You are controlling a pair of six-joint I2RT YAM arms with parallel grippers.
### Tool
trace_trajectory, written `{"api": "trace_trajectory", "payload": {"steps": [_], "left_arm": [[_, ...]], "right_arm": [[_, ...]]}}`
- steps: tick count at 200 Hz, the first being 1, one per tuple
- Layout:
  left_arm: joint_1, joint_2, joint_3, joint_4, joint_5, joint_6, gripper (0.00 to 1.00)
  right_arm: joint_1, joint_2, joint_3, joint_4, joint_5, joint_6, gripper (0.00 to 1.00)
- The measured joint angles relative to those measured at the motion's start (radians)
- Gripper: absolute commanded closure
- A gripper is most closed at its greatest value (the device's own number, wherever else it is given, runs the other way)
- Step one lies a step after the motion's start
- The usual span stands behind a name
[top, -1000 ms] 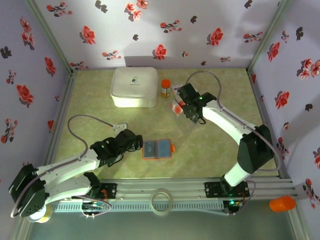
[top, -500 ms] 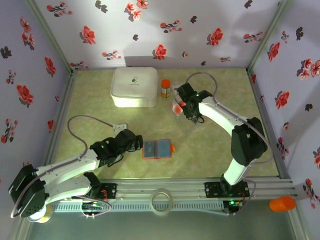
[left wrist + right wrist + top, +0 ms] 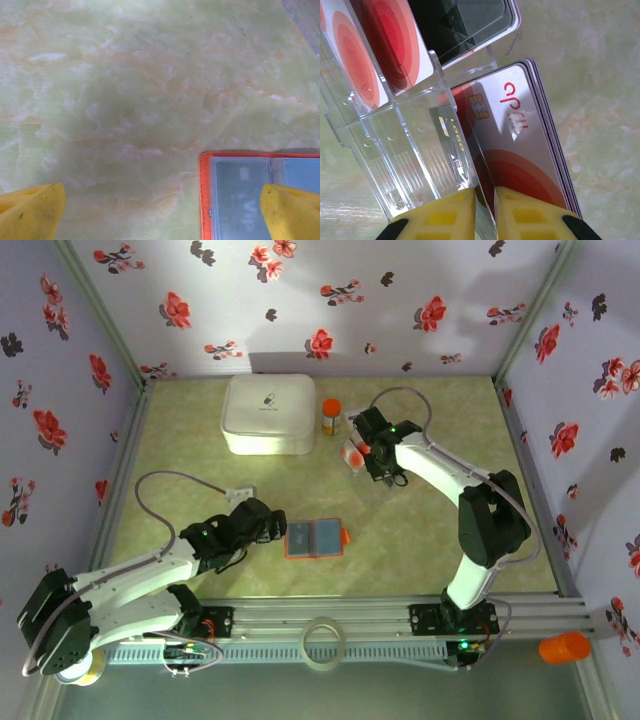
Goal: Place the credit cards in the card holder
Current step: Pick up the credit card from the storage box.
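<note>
Green marbled tabletop [image 3: 420, 560]; right pincer [image 3: 485, 210], wider second ago, now closing on red-and-white credit card [image 3: 520, 150] in clear rack [image 3: 405, 150]: grasp not yet made; left pincer [image 3: 161, 212] released beside open card holder [image 3: 314, 538].

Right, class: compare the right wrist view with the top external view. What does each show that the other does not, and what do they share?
Right wrist view: the chip and red lettering on a white card, with the right gripper still closing at its edge. Top external view: the open card holder, the left gripper beside it, a white box, an orange-capped bottle. Shared: the right gripper, the red-blotched cards, the green table.
</note>
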Motion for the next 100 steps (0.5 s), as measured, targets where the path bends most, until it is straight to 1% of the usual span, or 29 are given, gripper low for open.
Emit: {"api": "trace_trajectory", "payload": {"steps": [35,51,100], "left_arm": [[0.002,0.006,-0.001,0.004,0.0,0.0,0.0],[0.002,0.007,-0.001,0.005,0.001,0.0,0.0],[0.002,0.007,-0.001,0.008,0.008,0.0,0.0]], "right_arm": [[0.0,0.0,0.013,0.001,-0.039,-0.026,0.97],[0.0,0.0,0.014,0.001,-0.055,-0.038,1.0],[0.0,-0.005,0.036,-0.007,-0.104,-0.074,1.0]]}}
